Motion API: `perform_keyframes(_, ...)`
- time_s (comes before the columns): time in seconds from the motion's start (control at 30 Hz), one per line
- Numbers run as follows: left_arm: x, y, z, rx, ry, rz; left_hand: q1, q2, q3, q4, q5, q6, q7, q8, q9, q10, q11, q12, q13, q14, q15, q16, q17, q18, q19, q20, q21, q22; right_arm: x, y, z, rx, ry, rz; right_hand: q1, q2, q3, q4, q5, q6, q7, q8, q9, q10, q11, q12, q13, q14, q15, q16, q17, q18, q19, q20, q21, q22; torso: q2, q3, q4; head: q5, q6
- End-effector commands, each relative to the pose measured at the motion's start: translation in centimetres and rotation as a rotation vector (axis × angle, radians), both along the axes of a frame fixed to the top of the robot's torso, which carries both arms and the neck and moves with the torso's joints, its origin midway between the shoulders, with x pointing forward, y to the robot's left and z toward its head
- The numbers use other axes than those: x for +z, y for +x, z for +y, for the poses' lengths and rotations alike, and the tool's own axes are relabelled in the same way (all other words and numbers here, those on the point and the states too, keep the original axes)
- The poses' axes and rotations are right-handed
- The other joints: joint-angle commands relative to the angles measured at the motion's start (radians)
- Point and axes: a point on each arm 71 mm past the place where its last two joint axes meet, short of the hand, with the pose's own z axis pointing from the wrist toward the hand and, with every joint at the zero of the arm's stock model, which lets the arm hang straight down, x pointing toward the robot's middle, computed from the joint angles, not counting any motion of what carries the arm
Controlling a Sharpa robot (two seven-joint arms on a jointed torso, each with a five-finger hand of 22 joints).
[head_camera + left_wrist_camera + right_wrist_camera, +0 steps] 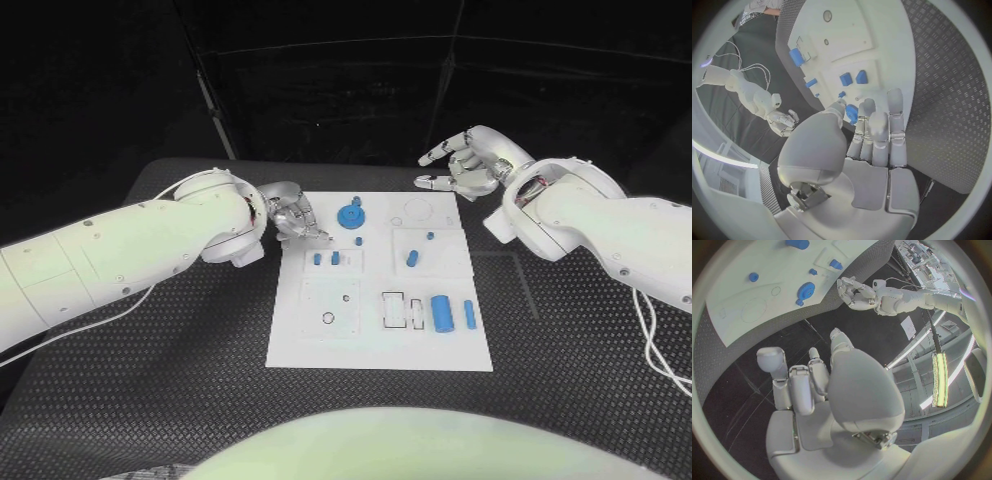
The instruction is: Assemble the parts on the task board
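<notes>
The white task board [382,285] lies mid-table. On it are a round blue part with a tab [351,214], four small blue parts [326,258], an oblong one [411,257], and a large blue block [443,313] beside a slim one [469,313]. My left hand [293,215] hovers at the board's far left edge, fingers loosely curled and holding nothing. In the left wrist view the round part [852,114] shows beyond the left hand [870,145]. My right hand [464,163] is raised beyond the board's far right corner, fingers partly curled and empty. The right wrist view shows the right hand [811,385].
The board has empty outlines: a black rectangle [392,310], a faint circle [418,210] and a small ring [329,318]. The black ribbed table mat [577,330] surrounds the board. White cables trail from both arms, on the left [116,300] and the right [656,330].
</notes>
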Motion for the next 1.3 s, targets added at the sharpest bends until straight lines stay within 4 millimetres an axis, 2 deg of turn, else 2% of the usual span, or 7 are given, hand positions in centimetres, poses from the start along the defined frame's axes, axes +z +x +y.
perform_keyframes(0.03, 1.8, 0.4, -1.8, -0.107, -0.224, -0.200, 0.126, -0.001, 0.067, -0.038, 0.001, 0.034, 0.009, -0.040, -0.040, -0.011, 0.015, -0.103, -0.103, -0.092, 0.011, -0.152, -0.138, 0.013, -0.033, 0.016, -0.087, -0.057, 0.2, 0.0, 0.2, 0.007, 0.006, -0.013, -0.004, 0.007, -0.006, 0.001, 0.003, -0.004, -0.005, 0.004, -0.001, -0.002, -0.001, 0.002, -0.002, 0.059, -0.004, -0.005, 0.055, 0.014, -0.005, 0.001, -0.005, -0.002, 0.001, -0.0006, -0.0024, -0.001, 0.006)
perform_keyframes(0.1, 2.1, 0.4, -2.5, -0.156, -0.244, -0.275, 0.175, -0.041, 0.119, -0.050, -0.001, 0.077, 0.012, -0.098, -0.091, 0.038, 0.025, -0.198, -0.214, -0.081, 0.012, -0.195, -0.186, 0.016, -0.012, 0.021, -0.131, -0.093, 0.2, 0.0, 0.2, 0.008, 0.006, -0.013, -0.004, 0.007, -0.006, 0.001, 0.003, -0.004, -0.005, 0.004, -0.001, -0.002, -0.001, 0.002, -0.002, 0.059, -0.004, -0.006, 0.055, 0.014, -0.005, 0.001, -0.005, -0.002, 0.001, -0.0010, -0.0031, -0.004, 0.009)
perform_keyframes(0.4, 1.2, 0.2, -5.1, -0.355, -0.152, -0.464, 0.190, -0.120, 0.136, -0.075, -0.006, 0.074, 0.008, -0.252, -0.184, 0.034, 0.032, -0.379, -0.388, 0.029, 0.019, -0.187, -0.228, 0.014, 0.080, 0.023, -0.130, -0.107, 0.1, 0.1, 0.4, 0.013, 0.008, -0.013, -0.003, 0.007, -0.006, 0.000, 0.004, -0.004, -0.005, 0.004, -0.001, -0.002, -0.001, 0.002, -0.001, 0.059, -0.004, -0.005, 0.056, 0.014, -0.005, 0.001, -0.005, -0.002, 0.001, 0.0001, -0.0023, -0.012, 0.017)
perform_keyframes(0.57, 0.2, 0.4, -6.1, -0.419, -0.053, -0.464, 0.178, -0.122, 0.102, -0.080, -0.007, 0.111, 0.007, -0.292, -0.209, 0.046, 0.031, -0.414, -0.439, 0.181, 0.013, 0.145, 0.093, 0.011, 0.169, 0.016, -0.069, -0.068, 0.1, 0.1, 0.5, 0.016, 0.008, -0.012, -0.003, 0.007, -0.006, 0.000, 0.004, -0.004, -0.005, 0.004, -0.001, -0.002, -0.001, 0.002, -0.001, 0.059, -0.004, -0.005, 0.056, 0.014, -0.005, 0.001, -0.005, -0.002, 0.001, 0.0001, -0.0015, -0.015, 0.018)
perform_keyframes(0.7, -0.5, 0.8, -6.7, -0.445, 0.030, -0.449, 0.180, -0.116, 0.084, -0.087, -0.006, 0.134, 0.002, -0.319, -0.224, 0.053, 0.026, -0.432, -0.470, 0.235, 0.010, 0.295, 0.246, -0.019, 0.265, 0.011, 0.107, 0.106, 0.1, 0.1, 0.6, 0.018, 0.009, -0.011, -0.003, 0.007, -0.006, 0.000, 0.004, -0.004, -0.005, 0.004, -0.001, -0.002, -0.001, 0.002, -0.001, 0.059, -0.004, -0.005, 0.056, 0.014, -0.005, 0.001, -0.005, -0.002, 0.001, 0.0000, -0.0020, -0.015, 0.020)
perform_keyframes(0.93, -1.4, 1.4, -7.3, -0.461, 0.117, -0.418, 0.182, -0.108, 0.073, -0.090, -0.005, 0.167, -0.008, -0.330, -0.231, 0.066, 0.020, -0.439, -0.492, 0.253, 0.002, 0.346, 0.290, -0.038, 0.317, 0.004, 0.219, 0.222, 0.1, 0.1, 0.7, 0.020, 0.009, -0.010, -0.003, 0.007, -0.006, 0.000, 0.004, -0.004, -0.005, 0.004, -0.001, -0.002, -0.001, 0.002, -0.001, 0.059, -0.004, -0.005, 0.056, 0.014, -0.005, 0.001, -0.005, -0.002, 0.001, 0.0003, -0.0014, -0.017, 0.022)
perform_keyframes(1.3, -2.3, 2.1, -8.1, -0.475, 0.185, -0.380, 0.190, -0.096, 0.078, -0.093, -0.004, 0.195, -0.016, -0.333, -0.233, 0.087, 0.015, -0.441, -0.503, 0.255, -0.002, 0.345, 0.277, -0.046, 0.339, 0.000, 0.268, 0.274, 0.1, 0.1, 0.9, 0.023, 0.011, -0.010, -0.003, 0.008, -0.005, 0.000, 0.005, -0.004, -0.005, 0.004, -0.001, -0.001, -0.001, 0.003, 0.000, 0.059, -0.004, -0.004, 0.058, 0.013, -0.005, 0.001, -0.005, -0.002, 0.001, 0.0007, -0.0014, -0.020, 0.020)
